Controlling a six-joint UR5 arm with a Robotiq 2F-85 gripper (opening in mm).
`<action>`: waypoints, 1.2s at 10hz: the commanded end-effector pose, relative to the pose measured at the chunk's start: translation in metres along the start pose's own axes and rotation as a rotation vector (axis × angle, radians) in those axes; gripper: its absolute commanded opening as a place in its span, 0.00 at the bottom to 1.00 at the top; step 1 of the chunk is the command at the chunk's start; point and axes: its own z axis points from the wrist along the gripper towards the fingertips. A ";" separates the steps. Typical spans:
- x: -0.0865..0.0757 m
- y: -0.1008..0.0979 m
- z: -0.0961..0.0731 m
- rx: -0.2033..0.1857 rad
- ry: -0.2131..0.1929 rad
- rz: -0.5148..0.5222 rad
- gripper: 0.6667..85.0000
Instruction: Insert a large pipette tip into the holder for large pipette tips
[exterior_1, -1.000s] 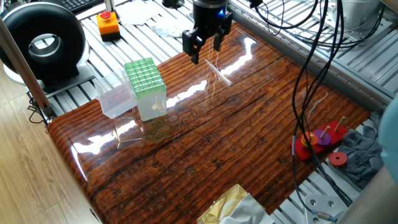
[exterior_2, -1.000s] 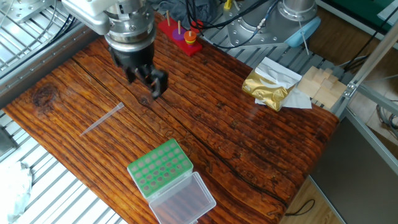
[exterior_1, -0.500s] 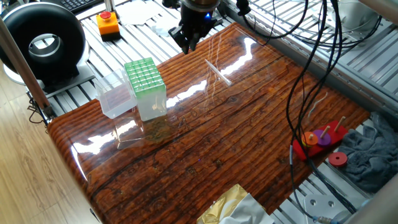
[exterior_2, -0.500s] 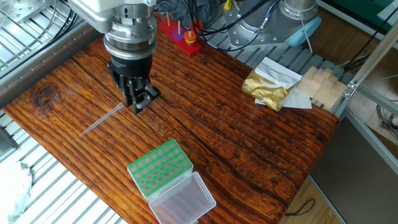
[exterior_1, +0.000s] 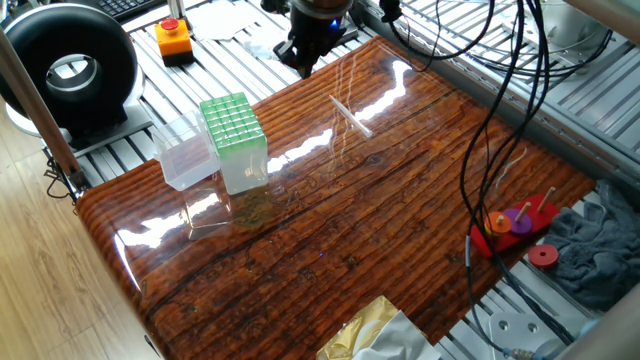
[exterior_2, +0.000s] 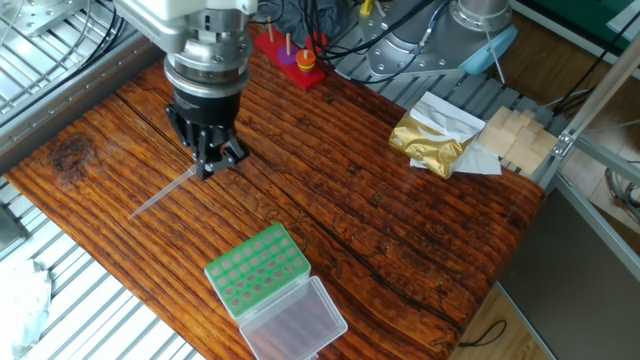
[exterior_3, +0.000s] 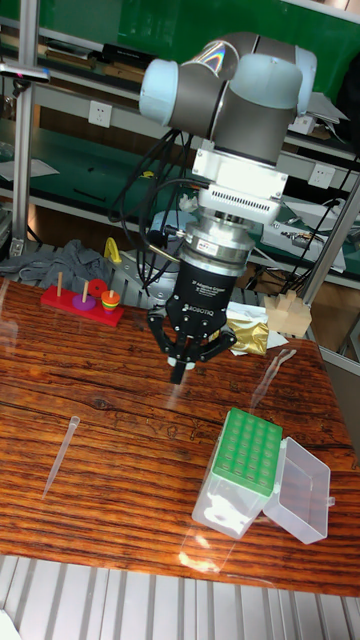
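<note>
One fixed view: my claw (exterior_1: 305, 62) hangs at the far tabletop (exterior_1: 400, 230) edge. The large pipette tip (exterior_1: 351, 115) lies flat just beside it, apart from the holder for large pipette tips (exterior_1: 233, 140), lid open. Open wood in between.
Surroundings: red-button box (exterior_1: 173, 37), ring stack (exterior_1: 512, 226), grey cloth (exterior_1: 590, 255) off the edges.
The other fixed view: my claw (exterior_2: 208, 165) is low over the tip's (exterior_2: 163, 192) thick end, fingers close together, nothing gripped. Gold foil bag (exterior_2: 432, 139) well apart.
Tall fixed view: claw (exterior_3: 181, 372) body lettering reads "ROBOTIQ".
</note>
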 end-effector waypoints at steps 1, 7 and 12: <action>-0.009 -0.013 0.000 0.008 -0.029 -0.018 0.00; -0.026 -0.091 0.009 0.155 -0.096 -0.026 0.00; -0.034 -0.126 0.021 0.269 -0.132 -0.052 0.00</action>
